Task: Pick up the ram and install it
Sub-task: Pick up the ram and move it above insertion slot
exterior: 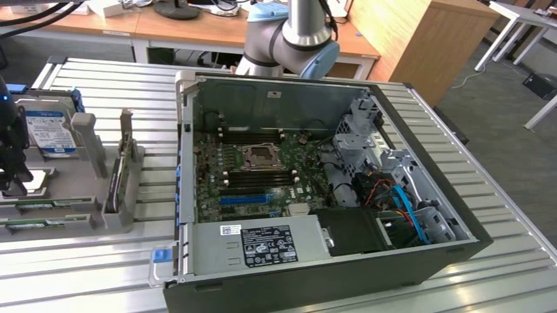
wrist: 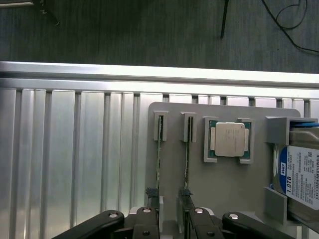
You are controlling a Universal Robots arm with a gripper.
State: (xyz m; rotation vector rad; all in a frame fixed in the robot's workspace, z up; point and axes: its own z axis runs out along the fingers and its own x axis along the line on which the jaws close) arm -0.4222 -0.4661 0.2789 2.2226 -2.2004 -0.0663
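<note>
Over the tray (wrist: pixel 224 184), the gripper (wrist: pixel 172 221) hangs part-open and empty above a ram (wrist: pixel 186 159), so pickup is in hand and seems to need jaws centred on it.

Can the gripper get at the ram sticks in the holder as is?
Likely yes: the gripper hangs over the grey holder, where the ram sticks stand on edge, nothing covering them.

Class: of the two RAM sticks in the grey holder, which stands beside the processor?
The RAM stick directly next to the processor; the other stick stands one slot farther off.
</note>
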